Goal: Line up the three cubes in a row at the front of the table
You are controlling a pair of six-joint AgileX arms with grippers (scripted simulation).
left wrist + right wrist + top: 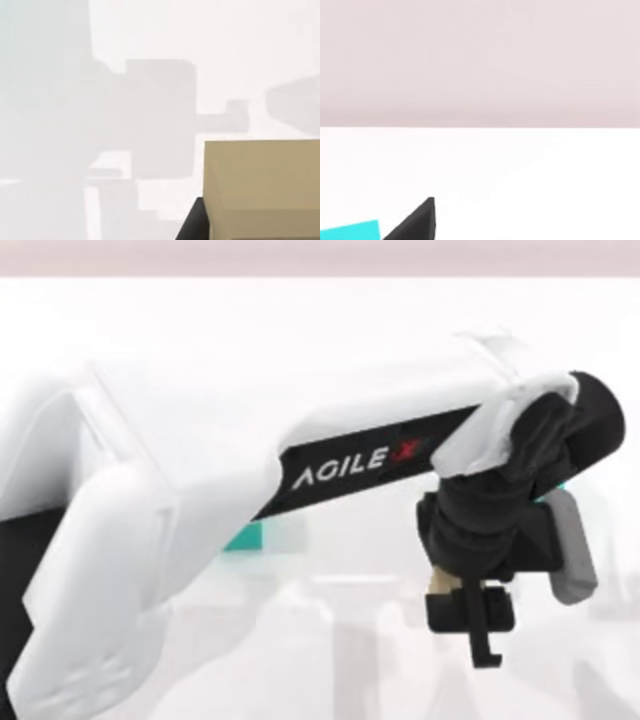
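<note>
Holding the tan-brown cube (262,187), the left pincer (470,615) hangs over the right-centre of the worktop (330,330), arm stretched across from the top view's left. Left wrist view shows the cube pinched, a dark finger (192,222) against its side, cube apparently lifted off the surface w/ shadows below. Only a sliver of tan (437,583) shows in top view beside the black pincer body.

Handling, judged: small, rigid, matte block, prob light, flat faces, no crush risk. Best grip is on two opposite flat faces, centred, so it won't twist when set down. Matte finish should give fair friction.

Teal cube (243,536) is mostly under the left arm's white link, only a corner peeking out, near worktop middle. Cyan cube (349,231) shows as a strip at the edge of right wrist view, next to a dark finger (417,222) of the right pincer; in top view only a thin teal-ish edge (563,484) behind the wrist might be it, can't confirm.

Right arm itself not seen in top view; can't tell if its pincer is spread or pressed together. Front of worktop largely in view and empty, only its left part blocked by the arm and a spot right of centre by the pincer.
</note>
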